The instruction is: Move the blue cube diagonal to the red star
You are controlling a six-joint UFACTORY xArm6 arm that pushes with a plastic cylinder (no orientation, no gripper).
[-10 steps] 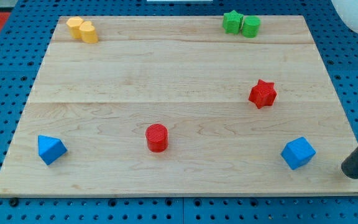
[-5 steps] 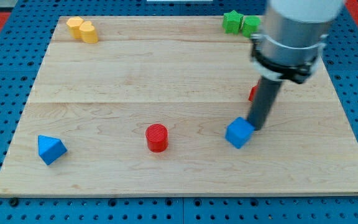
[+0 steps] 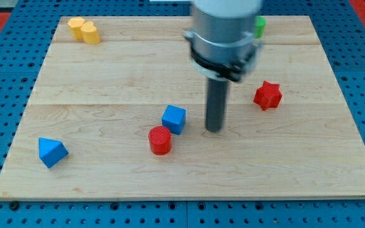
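Landmark for all positions = red cylinder (image 3: 160, 140), standing on the wooden worktop (image 3: 106, 82), low centre of the board

Blue cube (image 3: 173, 119): just up-right of the red cylinder, edges look touching or v. nearly so; can't tell for sure. Sits flat, one corner turned toward the view's bottom

My tip (image 3: 214, 130): right of the red cylinder, slightly higher in view, near but apart from it. Also right of the blue cube w/ a clear strip of bare wood between; not touching the cube. Rod upright, dark, w/ the arm's grey housing above it covering the view's top centre

Jaws: none on this rig, rod only, so nothing is held; no open/shut state applies

Red star (image 3: 268, 95): well right of the red cylinder and higher in view, beyond the tip. Blue cube lies down-left of it, well apart, w/ the rod in between

Blue pyramid-like block (image 3: 51, 152): well left of the red cylinder, a bit lower, near the worktop's left edge

Two yellow blocks (image 3: 83, 30): far up-left of the red cylinder, at the board's top-left corner, side by side & touching

Green block (image 3: 259, 25): far up-right of the red cylinder, at the top edge; only a sliver shows past the arm housing, shape not readable

Worktop sits on blue pegboard (image 3: 5, 95), which shows on all sides of it
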